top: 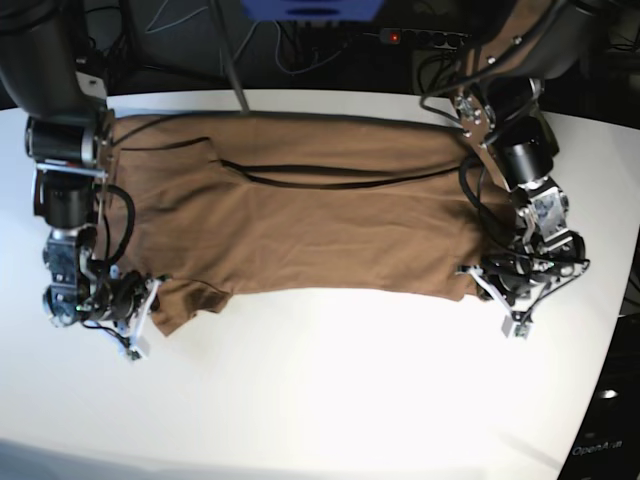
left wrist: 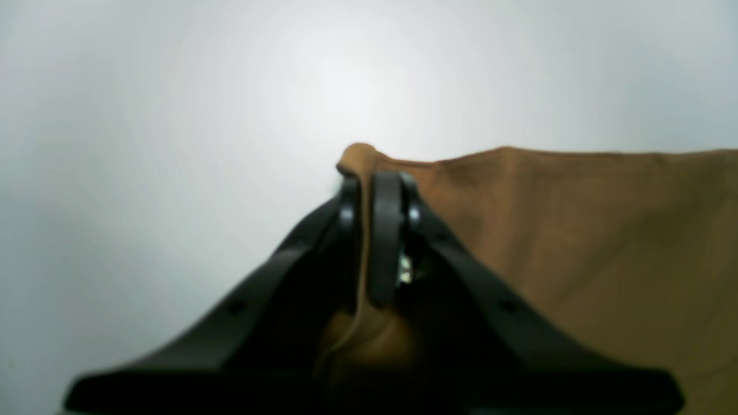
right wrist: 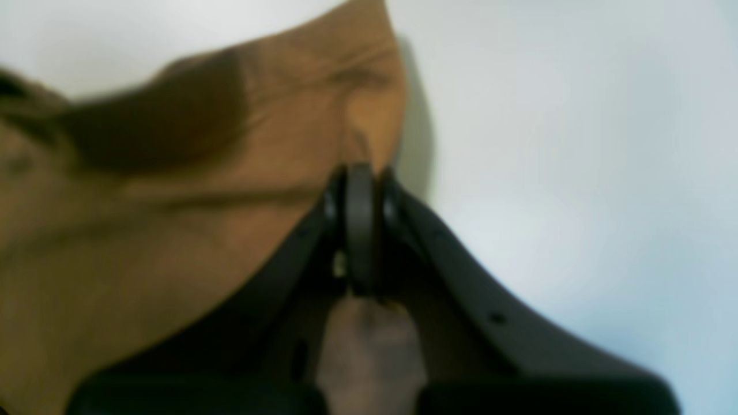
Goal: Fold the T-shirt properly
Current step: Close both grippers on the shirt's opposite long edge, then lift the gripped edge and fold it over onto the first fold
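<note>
The tan-brown T-shirt [top: 300, 220] lies spread lengthwise across the far half of the white table [top: 330, 390], with a long dark fold line along its upper part. My left gripper [top: 478, 278], on the base view's right, is shut on the shirt's near right corner. In the left wrist view this gripper [left wrist: 375, 184] pinches a cloth edge [left wrist: 576, 230] that stretches away to the right. My right gripper [top: 152, 300], on the base view's left, is shut on the near left corner by the sleeve. In the right wrist view the jaws of that gripper [right wrist: 360, 176] are closed, with cloth [right wrist: 173, 202] bunched at their left.
Behind the table's far edge are a dark pole [top: 230, 60], cables and a power strip with a red light [top: 415, 37]. Bare white tabletop extends from the shirt's near edge to the front edge. Both arms stand over the table's left and right ends.
</note>
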Available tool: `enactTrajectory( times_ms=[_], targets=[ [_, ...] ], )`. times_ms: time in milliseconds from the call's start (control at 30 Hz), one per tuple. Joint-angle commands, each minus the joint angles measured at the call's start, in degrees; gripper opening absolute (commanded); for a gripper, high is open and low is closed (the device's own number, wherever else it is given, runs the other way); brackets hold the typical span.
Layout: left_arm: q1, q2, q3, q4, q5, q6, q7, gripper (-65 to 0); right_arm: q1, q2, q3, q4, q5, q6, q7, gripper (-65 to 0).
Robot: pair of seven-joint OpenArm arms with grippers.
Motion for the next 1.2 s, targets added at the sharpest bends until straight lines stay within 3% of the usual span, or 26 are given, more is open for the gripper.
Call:
enactTrajectory(
  times_ms=[0,367,767,1167],
  targets=[
    [-0.1,0.5,0.1,2.8,0.8,0.1,1.0,-61.8,-0.7,0.8,0.1,4.6,-0.2,0.4,-0.6,-64.4],
    [5.8,3.8,0.5,15.3,0.9,0.1,1.0,-61.8,-13.0,0.8,0.4,31.7,-0.2,0.4,-6.2,-64.4],
    [9.5,5.4,0.4,25.1,1.0,0.1,2.4,-61.8,-23.3,2.1,0.7,48.6,-0.2,0.4,-7.8,-64.4],
    [13.6,6.0,0.5,31.0,0.9,0.1,3.0,-61.8,-35.5,3.7,6.9,61.0,-0.2,0.4,-7.4,-64.4]
  ],
)
